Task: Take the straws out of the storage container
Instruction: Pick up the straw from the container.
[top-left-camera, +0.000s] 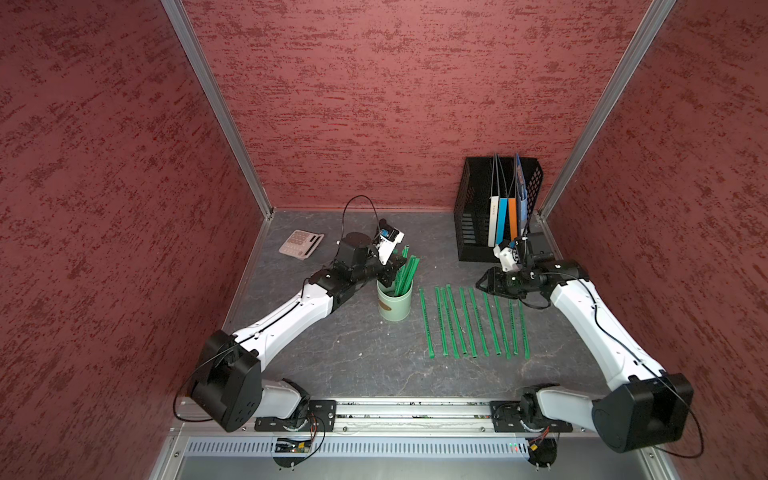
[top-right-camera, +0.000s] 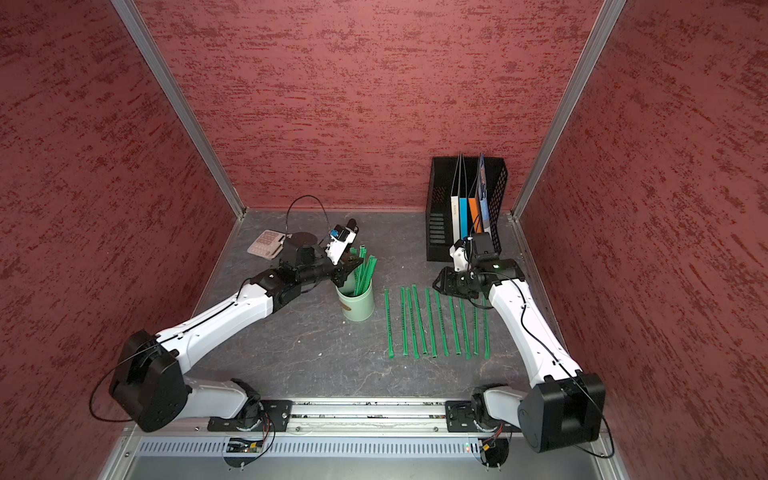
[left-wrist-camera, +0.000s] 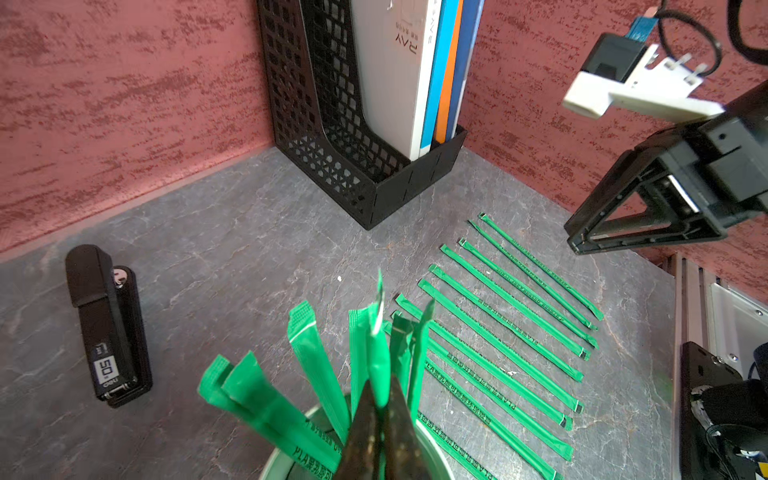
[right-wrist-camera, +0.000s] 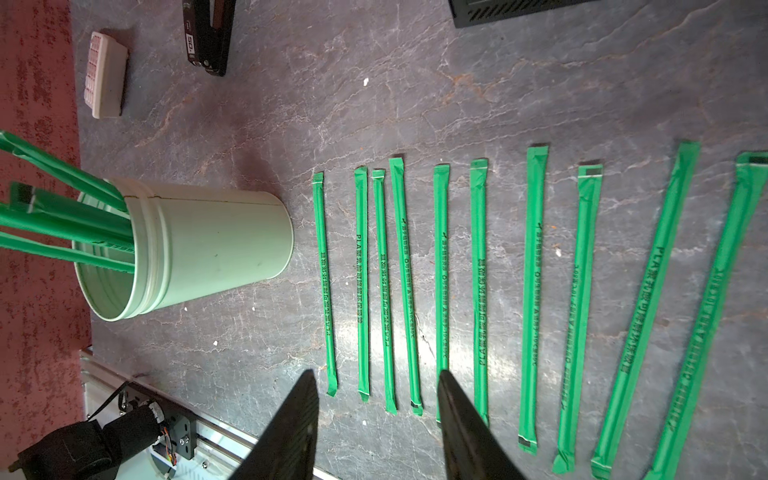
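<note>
The storage container (top-left-camera: 395, 307) (top-right-camera: 356, 308), a pale mint cup, stands upright left of centre with several green straws (top-left-camera: 406, 271) (top-right-camera: 365, 270) leaning out of it. My left gripper (left-wrist-camera: 379, 397) (top-left-camera: 392, 272) sits over the cup's rim (left-wrist-camera: 286, 453), shut on one straw (left-wrist-camera: 377, 357) that sticks up between its fingers. Several more straws (top-left-camera: 473, 322) (right-wrist-camera: 478, 270) lie side by side in a row on the table, right of the cup (right-wrist-camera: 216, 245). My right gripper (right-wrist-camera: 376, 374) (top-left-camera: 484, 286) hovers open above the row's far ends, holding nothing.
A black mesh file rack (top-left-camera: 473, 216) (left-wrist-camera: 332, 166) with folders stands at the back right, close behind the right wrist. A pink calculator (top-left-camera: 300, 244) and a black stapler (left-wrist-camera: 108, 324) lie at the back left. A metal rail (top-left-camera: 415, 411) runs along the front.
</note>
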